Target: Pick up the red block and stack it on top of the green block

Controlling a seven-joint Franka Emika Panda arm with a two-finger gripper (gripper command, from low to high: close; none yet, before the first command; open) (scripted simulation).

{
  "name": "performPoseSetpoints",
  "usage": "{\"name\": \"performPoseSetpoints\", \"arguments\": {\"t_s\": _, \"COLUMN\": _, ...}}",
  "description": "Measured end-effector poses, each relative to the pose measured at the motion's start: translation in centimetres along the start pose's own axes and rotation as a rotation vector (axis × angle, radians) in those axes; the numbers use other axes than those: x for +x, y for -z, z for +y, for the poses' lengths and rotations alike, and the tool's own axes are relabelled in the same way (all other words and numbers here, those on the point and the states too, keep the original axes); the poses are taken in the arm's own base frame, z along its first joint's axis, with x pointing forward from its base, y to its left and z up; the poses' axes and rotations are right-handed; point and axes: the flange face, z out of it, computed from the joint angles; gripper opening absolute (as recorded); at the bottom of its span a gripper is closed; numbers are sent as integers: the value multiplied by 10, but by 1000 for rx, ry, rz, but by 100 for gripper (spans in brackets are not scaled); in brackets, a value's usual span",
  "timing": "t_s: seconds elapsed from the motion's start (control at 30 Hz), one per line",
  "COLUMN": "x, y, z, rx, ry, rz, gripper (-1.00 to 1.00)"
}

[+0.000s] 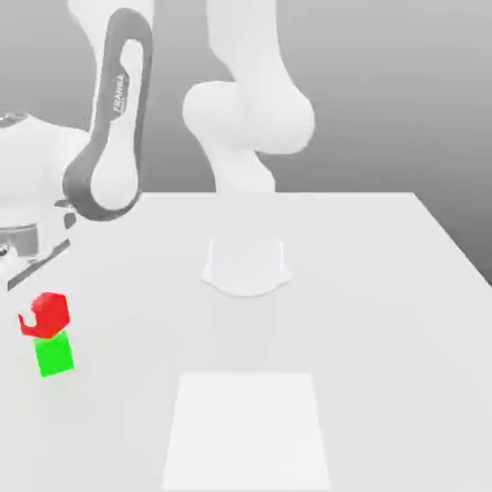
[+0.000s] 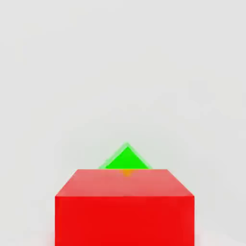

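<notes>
We're placing the red block, green block at its six o'clock; claw state unclear. Next: check seating, then retreat.

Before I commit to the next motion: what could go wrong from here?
The matte red cube sits turned relative to the matte green cube beneath it, so it might settle off-square or tip. The gripper is close above, so a sideways drift while retreating could knock the red cube off.
</notes>
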Motion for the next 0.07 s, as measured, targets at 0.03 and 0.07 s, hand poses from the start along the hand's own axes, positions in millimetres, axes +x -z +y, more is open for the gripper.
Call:
{"name": "performPoseSetpoints", "arguments": {"t_s": 0.03, "x": 0, "y": 0, "z": 0, "rx": 0, "ry": 0, "rz": 0, "gripper": 100}}
{"name": "performPoseSetpoints", "arguments": {"t_s": 0.07, "x": 0, "y": 0, "z": 0, "rx": 0, "ry": 0, "rz": 0, "gripper": 100}}
